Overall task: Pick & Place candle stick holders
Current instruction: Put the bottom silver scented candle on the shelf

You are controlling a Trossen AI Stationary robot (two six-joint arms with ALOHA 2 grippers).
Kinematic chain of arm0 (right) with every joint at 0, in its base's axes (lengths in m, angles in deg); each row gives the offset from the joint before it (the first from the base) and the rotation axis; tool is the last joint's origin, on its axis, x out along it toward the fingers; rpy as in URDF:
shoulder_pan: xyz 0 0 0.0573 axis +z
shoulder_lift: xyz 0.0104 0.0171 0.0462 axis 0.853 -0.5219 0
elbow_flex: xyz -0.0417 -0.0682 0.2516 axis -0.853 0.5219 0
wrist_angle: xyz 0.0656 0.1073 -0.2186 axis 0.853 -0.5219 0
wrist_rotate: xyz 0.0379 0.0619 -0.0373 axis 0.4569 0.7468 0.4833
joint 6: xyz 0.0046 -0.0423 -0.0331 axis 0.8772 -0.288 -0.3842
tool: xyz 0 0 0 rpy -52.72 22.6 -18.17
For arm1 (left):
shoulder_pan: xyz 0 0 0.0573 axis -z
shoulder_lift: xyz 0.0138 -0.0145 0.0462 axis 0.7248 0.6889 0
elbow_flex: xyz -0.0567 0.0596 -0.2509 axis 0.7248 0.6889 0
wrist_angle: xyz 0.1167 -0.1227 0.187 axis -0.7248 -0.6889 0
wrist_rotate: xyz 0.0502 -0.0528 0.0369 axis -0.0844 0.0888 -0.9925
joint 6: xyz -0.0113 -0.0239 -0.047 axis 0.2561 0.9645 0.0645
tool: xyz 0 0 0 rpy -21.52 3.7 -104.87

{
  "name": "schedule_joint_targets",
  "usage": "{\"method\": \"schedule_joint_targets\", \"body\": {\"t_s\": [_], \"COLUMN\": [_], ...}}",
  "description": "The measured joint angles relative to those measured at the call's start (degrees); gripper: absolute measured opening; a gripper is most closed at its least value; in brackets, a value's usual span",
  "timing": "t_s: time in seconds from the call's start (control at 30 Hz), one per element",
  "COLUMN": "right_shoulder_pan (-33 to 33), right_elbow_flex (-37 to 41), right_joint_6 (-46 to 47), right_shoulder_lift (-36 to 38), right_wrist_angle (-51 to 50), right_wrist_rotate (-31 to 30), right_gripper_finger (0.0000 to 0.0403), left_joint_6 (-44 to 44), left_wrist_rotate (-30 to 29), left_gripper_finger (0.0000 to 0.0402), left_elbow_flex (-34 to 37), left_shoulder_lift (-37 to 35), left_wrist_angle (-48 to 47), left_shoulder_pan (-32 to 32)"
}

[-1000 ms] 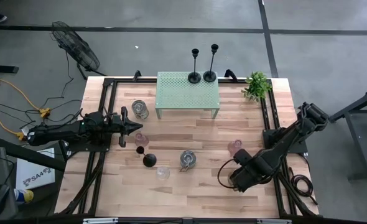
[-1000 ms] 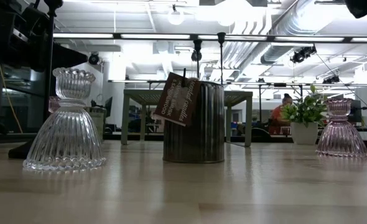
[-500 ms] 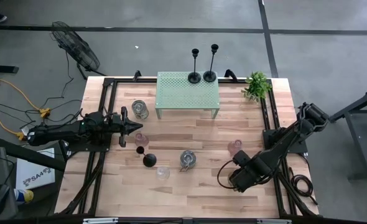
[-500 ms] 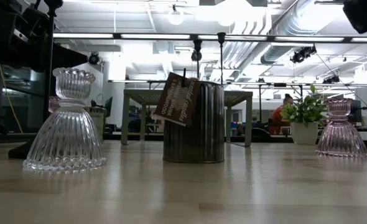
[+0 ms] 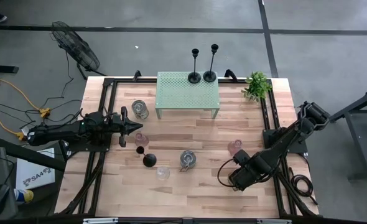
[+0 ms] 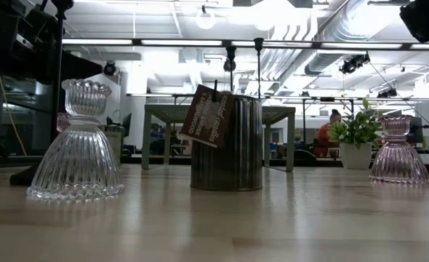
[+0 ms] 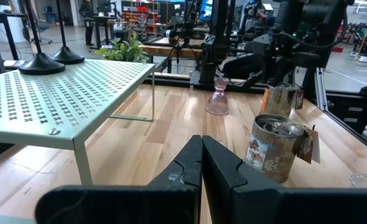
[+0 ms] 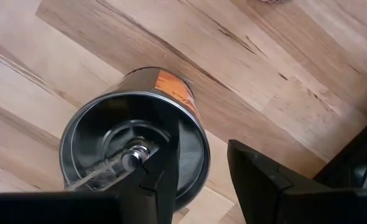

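Little is being changed over the last second. On the table (image 5: 190,130) nothing is being shifted: the green shelf (image 5: 188,91) is being left at the far side with two black candlesticks (image 5: 195,65) on its far edge. A third candlestick (image 5: 147,155) is standing near the middle.

Only the right arm is being moved, slightly. In the low view more of its dark bulk (image 6: 425,18) is being shown at the upper right than a second ago. The right gripper (image 8: 205,137) is being held at the near right, fingers spread, over a dark jar (image 8: 134,149) with an orange label. A grasp is probably being lined up, with nothing lifted yet.

The left gripper (image 7: 202,168) is being kept at the left side, fingers pressed together, holding nothing.

Two silvery jars (image 5: 187,159), a clear cup (image 5: 163,172) and two pink cups (image 5: 234,148) are being left on the boards.

A brown tag (image 6: 207,116) on the middle jar seems to read "scented candles"; the rest cannot be read.
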Motion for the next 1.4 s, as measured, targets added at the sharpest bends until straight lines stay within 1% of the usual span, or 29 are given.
{"method": "schedule_joint_targets", "body": {"t_s": [0.2,0.27,0.37,0.57,0.77,1.17,1.3,1.4], "right_shoulder_pan": [-1.5,-1.9,-2.2,-2.4,-2.4,-2.5,-2.5,-2.5], "right_elbow_flex": [0.1,0.1,0.1,0.2,0.2,0.2,0.4,0.6], "right_joint_6": [-0.2,-0.2,-0.3,-0.3,-0.4,-0.3,0.0,0.4], "right_shoulder_lift": [-0.1,-0.1,-0.1,-0.2,-0.2,-0.2,0.9,2.4], "right_wrist_angle": [0.0,0.0,0.0,-0.1,-0.3,-0.3,-0.1,0.1], "right_wrist_rotate": [-0.2,-0.3,-0.3,-0.3,-0.2,-0.5,-0.8,-2.3], "right_gripper_finger": [0.013,0.0123,0.01,0.0043,0.0008,0.0004,0.0004,0.0003], "left_joint_6": [0.0,0.0,0.0,0.0,0.0,0.0,0.0,0.0], "left_wrist_rotate": [0.0,0.0,0.0,0.0,0.0,0.0,0.0,0.0], "left_gripper_finger": [0.0,0.0,0.0,0.0,0.0,0.0,0.0,0.0], "left_elbow_flex": [0.0,0.0,0.0,0.0,0.0,0.1,0.1,0.1], "left_shoulder_lift": [0.0,0.0,0.0,0.0,0.0,0.0,0.0,0.0], "left_wrist_angle": [0.0,0.0,0.0,0.0,0.0,0.0,0.0,0.0], "left_shoulder_pan": [0.0,0.0,0.0,0.0,0.0,0.0,0.0,0.0]}}
